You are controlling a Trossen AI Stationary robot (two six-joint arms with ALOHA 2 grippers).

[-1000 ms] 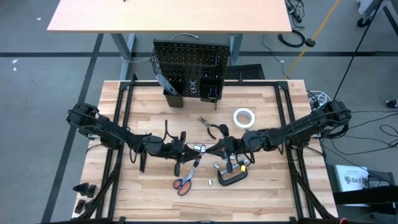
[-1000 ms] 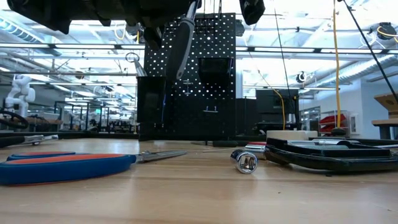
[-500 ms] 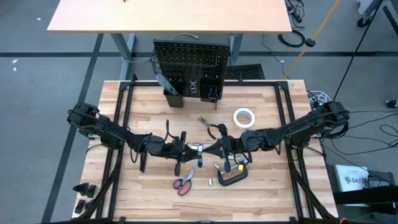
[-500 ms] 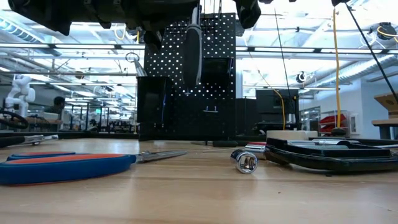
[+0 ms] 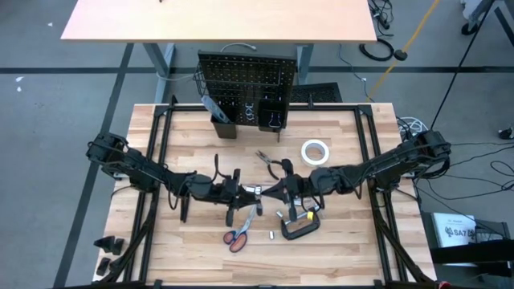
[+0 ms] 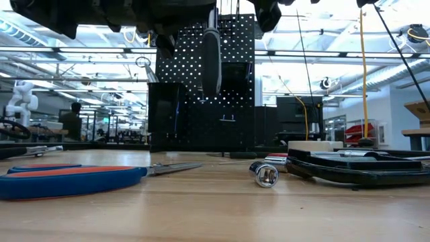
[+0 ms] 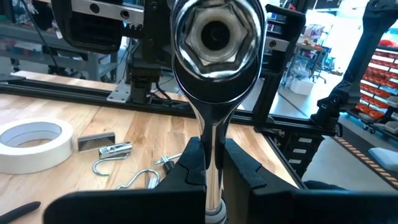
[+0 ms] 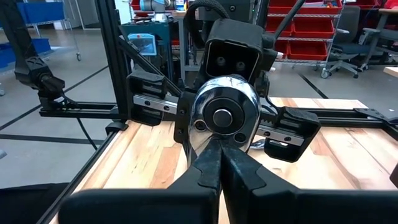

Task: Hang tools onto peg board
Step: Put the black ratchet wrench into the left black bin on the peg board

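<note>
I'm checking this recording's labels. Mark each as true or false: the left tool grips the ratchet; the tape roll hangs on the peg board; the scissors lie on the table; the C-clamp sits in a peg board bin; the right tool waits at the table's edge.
1. The left tool grips the ratchet. True.
2. The tape roll hangs on the peg board. False: it lies flat on the table.
3. The scissors lie on the table. True.
4. The C-clamp sits in a peg board bin. False: it lies on the table, near the arms.
5. The right tool waits at the table's edge. False: it meets the left tool mid-table, at the ratchet.
</note>
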